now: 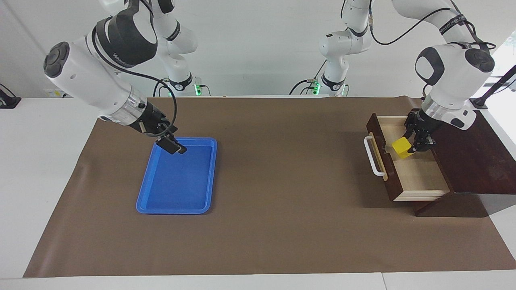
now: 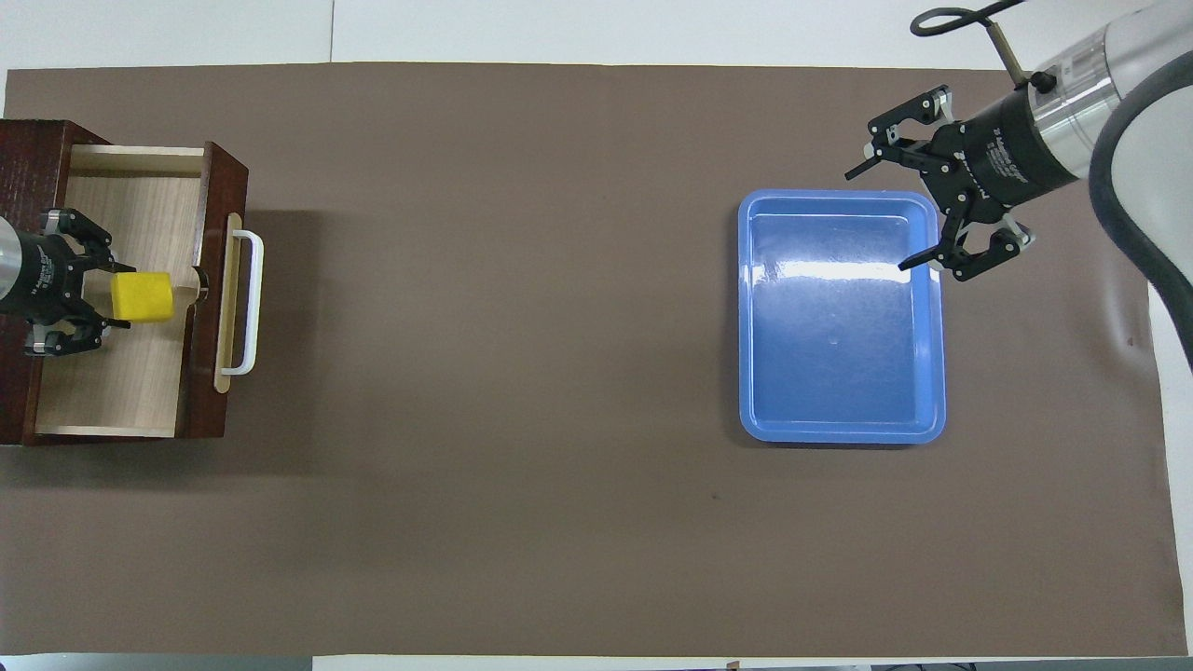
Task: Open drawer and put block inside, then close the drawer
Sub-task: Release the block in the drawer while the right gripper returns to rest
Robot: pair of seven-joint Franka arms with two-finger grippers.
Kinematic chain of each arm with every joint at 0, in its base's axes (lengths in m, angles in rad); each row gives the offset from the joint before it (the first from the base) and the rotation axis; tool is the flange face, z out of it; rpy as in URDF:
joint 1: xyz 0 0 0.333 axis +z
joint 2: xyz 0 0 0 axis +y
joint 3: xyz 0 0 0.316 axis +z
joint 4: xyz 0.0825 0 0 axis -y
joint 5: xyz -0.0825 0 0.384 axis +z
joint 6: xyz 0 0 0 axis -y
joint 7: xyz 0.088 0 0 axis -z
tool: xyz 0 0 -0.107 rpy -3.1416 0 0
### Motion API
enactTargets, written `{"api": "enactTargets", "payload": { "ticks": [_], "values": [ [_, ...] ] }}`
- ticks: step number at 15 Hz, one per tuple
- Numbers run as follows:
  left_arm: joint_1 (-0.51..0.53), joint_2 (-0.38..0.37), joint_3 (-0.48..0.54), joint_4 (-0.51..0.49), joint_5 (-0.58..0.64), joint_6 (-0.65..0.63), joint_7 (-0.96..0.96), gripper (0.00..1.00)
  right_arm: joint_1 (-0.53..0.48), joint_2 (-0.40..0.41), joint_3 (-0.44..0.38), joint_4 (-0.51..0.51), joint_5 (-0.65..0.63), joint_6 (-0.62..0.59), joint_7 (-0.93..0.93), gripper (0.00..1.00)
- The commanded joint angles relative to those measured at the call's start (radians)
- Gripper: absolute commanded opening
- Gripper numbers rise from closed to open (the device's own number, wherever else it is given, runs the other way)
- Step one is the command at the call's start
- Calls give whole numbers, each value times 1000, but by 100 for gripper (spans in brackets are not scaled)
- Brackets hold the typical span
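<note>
Drawer [image 1: 407,161], pulled open from its dark reddish-brown cabinet [image 1: 471,153], is seen at the right of the facing view and at the left edge of the overhead view; its pale wood floor is exposed, and its white bar handle [image 1: 373,157] faces the middle of the table. Faint lettering is carried on the dark band of the right arm's upper link at the upper left of the facing view, but it cannot be read; lettering on the wrists is likewise too small to make out.

The brown mat [image 1: 282,225] is left bare between the drawer front and the blue tray [image 1: 177,177], and along the whole lower part of both views. White table [image 1: 40,169] is shown past the mat's edges.

The yellow block [image 1: 401,146] is gripped between the fingers of the left gripper [image 1: 415,146], which is closed on it, low over the drawer's open interior, just inside the front panel and roughly midway along it. Whether the block touches the drawer floor cannot be told.

The right gripper [image 2: 918,219] is held with its fingers spread wide and nothing between them, over the tray's corner at the upper right of the overhead view.
</note>
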State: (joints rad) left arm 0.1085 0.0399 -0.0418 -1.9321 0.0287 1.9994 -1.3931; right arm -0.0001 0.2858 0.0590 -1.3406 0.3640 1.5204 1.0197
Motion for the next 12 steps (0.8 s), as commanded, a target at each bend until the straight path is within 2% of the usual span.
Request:
{"api": "enactTargets", "payload": {
  "ticks": [1, 2, 3, 4, 5, 9, 10, 12],
  "values": [
    [-13, -31, 6, -68, 31, 55, 16, 13, -34, -51, 9, -20, -109, -64, -264, 100],
    [-10, -29, 6, -65, 36, 53, 28, 38, -41, -63, 6, -23, -141, -83, -359, 100],
    [-10, -29, 8, -62, 40, 45, 34, 48, -58, -83, 5, -31, -175, -94, -474, 100],
    [-15, -25, 8, -50, 46, 26, 34, 92, -76, -106, 5, -50, -203, -100, -574, 100],
    [-19, -20, 3, -18, 59, -22, 33, 100, -89, -132, 5, -70, -235, -101, -684, 100],
    [-119, 3, 2, 149, 63, -233, 16, 100, -112, -217, 4, -124, -361, -101, -992, 100],
    [-130, 3, -3, 157, 60, -244, -16, 100, -110, -238, 4, -143, -384, -101, -1039, 100],
    [-190, -11, -3, 110, 60, -212, -133, 100, -110, -283, 4, -176, -413, -100, -1098, 100]
  ]
}}
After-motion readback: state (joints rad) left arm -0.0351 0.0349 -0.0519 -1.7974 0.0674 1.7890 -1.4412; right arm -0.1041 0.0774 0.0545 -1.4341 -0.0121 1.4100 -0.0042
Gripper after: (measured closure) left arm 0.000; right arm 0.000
